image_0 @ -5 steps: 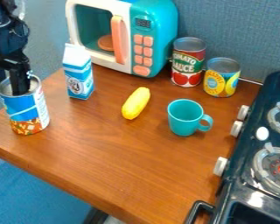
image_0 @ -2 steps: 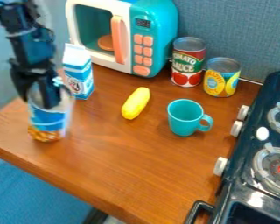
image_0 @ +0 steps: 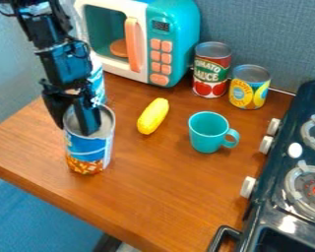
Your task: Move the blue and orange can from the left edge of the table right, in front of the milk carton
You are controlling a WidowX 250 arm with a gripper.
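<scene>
Blue-labelled can (image_0: 88,151) is being pinched upright by the black gripper (image_0: 75,128) in front of the toy microwave (image_0: 180,29), its open top admitting one finger.

Brown table (image_0: 160,187), bearing carton (image_0: 98,83) just behind gripper (image_0: 73,123), microwave (image_0: 184,39) farther behind, yellow toy (image_0: 153,116) near gripper, teal cup (image_0: 204,134) beyond that, red can (image_0: 211,71) and yellow can (image_0: 248,90) farthest from gripper.
</scene>
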